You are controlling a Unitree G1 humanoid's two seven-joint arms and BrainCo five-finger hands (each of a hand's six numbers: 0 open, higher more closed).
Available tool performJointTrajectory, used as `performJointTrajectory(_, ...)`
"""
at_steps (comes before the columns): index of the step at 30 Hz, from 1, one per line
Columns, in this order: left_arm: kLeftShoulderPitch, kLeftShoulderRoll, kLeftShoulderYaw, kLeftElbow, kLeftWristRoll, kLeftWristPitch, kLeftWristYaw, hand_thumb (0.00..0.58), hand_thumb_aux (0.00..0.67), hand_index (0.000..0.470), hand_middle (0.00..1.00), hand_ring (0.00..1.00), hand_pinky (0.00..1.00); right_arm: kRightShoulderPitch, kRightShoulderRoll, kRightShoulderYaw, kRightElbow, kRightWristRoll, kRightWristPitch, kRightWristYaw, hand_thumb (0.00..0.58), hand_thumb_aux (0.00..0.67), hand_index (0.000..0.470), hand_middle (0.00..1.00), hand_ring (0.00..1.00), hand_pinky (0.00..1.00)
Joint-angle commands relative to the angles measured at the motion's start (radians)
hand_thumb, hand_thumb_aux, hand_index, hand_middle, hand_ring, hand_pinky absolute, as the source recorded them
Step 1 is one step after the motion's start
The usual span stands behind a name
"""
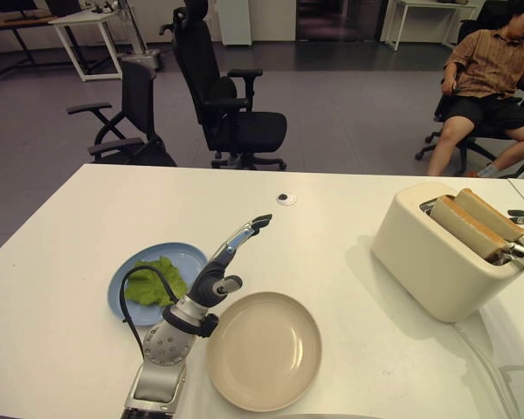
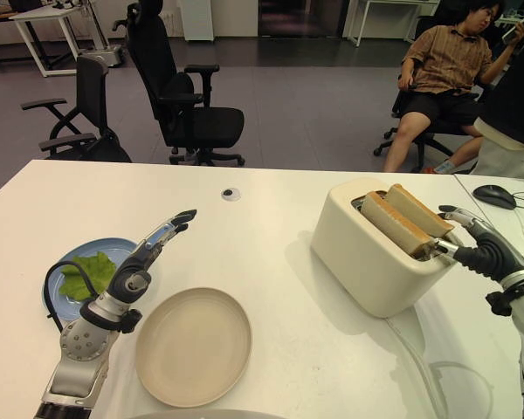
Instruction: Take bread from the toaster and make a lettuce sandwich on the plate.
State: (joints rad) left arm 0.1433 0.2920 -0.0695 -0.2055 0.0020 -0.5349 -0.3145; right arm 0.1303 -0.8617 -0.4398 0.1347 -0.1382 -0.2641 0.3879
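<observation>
A round beige plate (image 1: pixel 264 349) sits nearest on the white table (image 1: pixel 332 227). Its near rim is almost cut by the frame edge. The left hand (image 1: pixel 220 266) hangs over the plate's left rim, fingers straight, pressed together and pointing far-right, holding nothing. It hides the right rim of a round light-blue plate (image 1: pixel 122 284), where a green lettuce leaf (image 1: pixel 157 281) lies partly crossed by a black cable.

On the right stands a cream box-shaped toaster (image 2: pixel 358 253) with two toasted bread slices (image 2: pixel 397 225) sticking up, their lower halves hidden in the slots. The right hand (image 2: pixel 480 251) meets the slices' right ends; whether it grips one cannot be told.

Farther off lies a small black-and-white disc (image 1: pixel 286 199), too small to identify.
</observation>
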Motion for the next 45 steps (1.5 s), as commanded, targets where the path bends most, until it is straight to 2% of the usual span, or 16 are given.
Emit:
performJointTrajectory(1, -0.01, 0.009, 0.004, 0.011, 0.016, 0.004, -0.003, 0.0, 0.0, 0.0, 0.0, 0.0, 0.0, -0.003, -0.002, 0.04, -0.003, -0.004, 0.008, 0.024, 0.551, 0.52, 0.365, 0.0, 0.0, 0.0)
performJointTrajectory(2, -0.009, 0.009, 0.005, 0.01, 0.016, 0.004, -0.002, 0.0, 0.0, 0.0, 0.0, 0.0, 0.0, -0.007, 0.001, 0.037, -0.011, 0.008, 0.009, 0.025, 0.564, 0.557, 0.391, 0.0, 0.0, 0.0)
performJointTrajectory(3, -0.01, 0.009, 0.005, 0.011, 0.016, 0.003, -0.002, 0.0, 0.0, 0.0, 0.0, 0.0, 0.0, -0.013, 0.004, 0.032, -0.021, 0.022, 0.011, 0.025, 0.579, 0.638, 0.448, 0.0, 0.0, 0.0)
performJointTrajectory(4, -0.011, 0.009, 0.006, 0.011, 0.016, 0.003, -0.002, 0.0, 0.0, 0.0, 0.0, 0.0, 0.0, -0.019, 0.008, 0.024, -0.036, 0.037, 0.013, 0.024, 0.58, 0.67, 0.47, 0.0, 0.0, 0.0)
performJointTrajectory(10, -0.01, 0.015, 0.019, 0.017, 0.019, -0.001, 0.003, 0.0, 0.0, 0.0, 0.0, 0.0, 0.0, -0.101, 0.021, -0.057, -0.065, 0.135, 0.05, -0.023, 0.58, 0.67, 0.47, 0.0, 0.0, 0.0)
performJointTrajectory(14, 0.012, 0.044, 0.096, 0.036, 0.04, 0.008, 0.032, 0.0, 0.0, 0.0, 0.0, 0.0, 0.0, -0.205, 0.01, -0.152, -0.09, 0.309, 0.108, 0.0, 0.58, 0.67, 0.47, 0.0, 0.0, 0.0)
performJointTrajectory(18, 0.045, 0.115, 0.212, 0.054, 0.132, 0.061, 0.079, 0.0, 0.0, 0.0, 0.0, 0.0, 0.0, -0.233, 0.006, -0.162, -0.299, 0.581, 0.226, 0.135, 0.58, 0.67, 0.47, 0.0, 0.0, 0.0)
performJointTrajectory(22, 0.067, 0.194, 0.359, 0.132, 0.235, 0.101, 0.174, 0.0, 0.0, 0.0, 0.0, 0.0, 0.0, -0.183, -0.026, 0.001, -0.573, 0.775, 0.384, 0.311, 0.58, 0.67, 0.47, 0.0, 0.0, 0.0)
performJointTrajectory(26, 0.08, 0.255, 0.429, 0.224, 0.311, 0.09, 0.254, 0.0, 0.0, 0.0, 0.0, 0.0, 0.0, -0.223, -0.037, 0.208, -0.714, 0.779, 0.44, 0.432, 0.58, 0.67, 0.47, 0.0, 0.0, 0.0)
performJointTrajectory(32, 0.089, 0.347, 0.422, 0.32, 0.479, 0.075, 0.351, 0.0, 0.0, 0.0, 0.0, 0.0, 0.0, -0.479, 0.025, 0.577, -0.601, 0.568, 0.45, 0.61, 0.58, 0.67, 0.47, 0.0, 0.0, 0.0)
performJointTrajectory(36, 0.119, 0.41, 0.376, 0.341, 0.654, 0.107, 0.423, 0.0, 0.0, 0.0, 0.0, 0.0, 0.0, -0.669, 0.175, 0.829, -0.494, 0.422, 0.501, 0.673, 0.58, 0.67, 0.47, 0.0, 0.0, 0.0)
performJointTrajectory(41, 0.129, 0.444, 0.296, 0.351, 0.794, 0.162, 0.476, 0.0, 0.0, 0.0, 0.0, 0.0, 0.0, -0.723, 0.291, 1.024, -0.386, 0.263, 0.518, 0.702, 0.58, 0.67, 0.47, 0.0, 0.0, 0.0)
performJointTrajectory(45, 0.126, 0.468, 0.224, 0.365, 0.864, 0.203, 0.483, 0.005, 0.003, 0.002, 0.0, 0.0, 0.0, -0.751, 0.366, 1.079, -0.314, 0.16, 0.5, 0.672, 0.58, 0.67, 0.47, 0.0, 0.0, 0.0)
